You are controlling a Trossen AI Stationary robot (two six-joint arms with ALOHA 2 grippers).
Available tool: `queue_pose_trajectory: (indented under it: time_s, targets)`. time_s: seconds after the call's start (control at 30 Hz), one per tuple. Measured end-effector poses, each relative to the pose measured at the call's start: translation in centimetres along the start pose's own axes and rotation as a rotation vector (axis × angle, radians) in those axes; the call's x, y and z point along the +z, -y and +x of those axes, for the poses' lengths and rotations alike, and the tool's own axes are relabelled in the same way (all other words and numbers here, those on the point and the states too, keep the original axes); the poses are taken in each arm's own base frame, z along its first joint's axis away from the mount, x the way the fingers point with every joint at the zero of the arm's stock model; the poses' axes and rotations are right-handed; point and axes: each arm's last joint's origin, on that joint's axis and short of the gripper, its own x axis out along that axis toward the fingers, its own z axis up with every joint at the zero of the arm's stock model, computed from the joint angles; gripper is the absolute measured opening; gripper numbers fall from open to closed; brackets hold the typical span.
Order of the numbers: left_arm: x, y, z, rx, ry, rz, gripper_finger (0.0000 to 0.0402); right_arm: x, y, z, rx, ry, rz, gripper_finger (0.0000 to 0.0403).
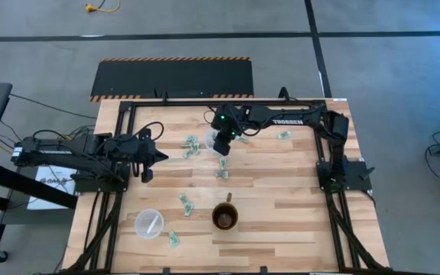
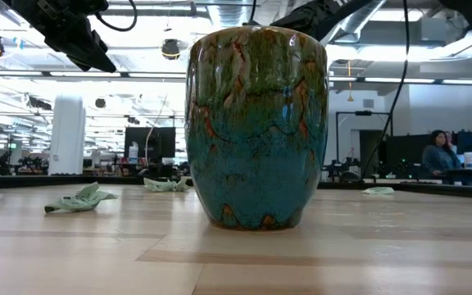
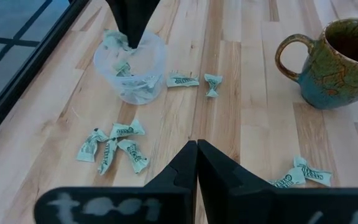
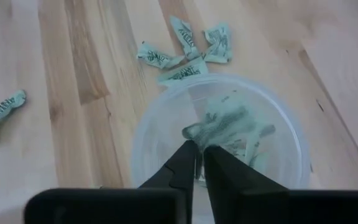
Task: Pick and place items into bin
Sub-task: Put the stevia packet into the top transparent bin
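R gripper (image 4: 199,163) hung right over the clear plastic bin (image 4: 219,134) near the far-middle of the worktop (image 1: 281,198), jaws only a narrow crack apart with a wrapper still at the fingertips, just being let go. Several green-and-white items (image 4: 225,124) already lay inside the bin. A cluster of 4 more wrappers (image 4: 185,53) lay on the wood just beside the bin's rim, 1 single wrapper (image 4: 2,112) lay farther off. L gripper (image 3: 197,163) waited at the worktop's left side, jaws pressed fully together, empty. In its wrist view: 2 wrappers (image 3: 194,81) beside the bin, a loose group of 4 (image 3: 114,143) closer in, 2 more (image 3: 303,174) near the glazed mug (image 3: 334,59). A clear lid-like disc (image 1: 149,223) sat near the front-left corner.
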Motion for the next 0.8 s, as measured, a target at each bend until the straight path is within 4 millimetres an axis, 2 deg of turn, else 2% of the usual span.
queue_pose_trajectory:
  time_s: [0.23, 0.43, 0.57, 0.8]
  targets:
    - [0.0, 0.0, 0.0, 0.0, 0.0, 0.0, 0.0, 0.0, 0.0, 0.0, 0.0, 0.0, 0.0, 0.008]
    - [0.0, 0.0, 0.0, 0.0, 0.0, 0.0, 0.0, 0.0, 0.0, -0.1, 0.001, -0.003, -0.001, 0.0093]
    - [0.0, 0.0, 0.0, 0.0, 0.0, 0.0, 0.0, 0.1, -0.2, -1.0, 0.001, 0.003, -0.041, 0.0092]
    - [0.0, 0.0, 0.0, 0.0, 0.0, 0.0, 0.0, -0.3, 0.1, -3.9, -0.016, -0.057, -0.042, 0.0092]
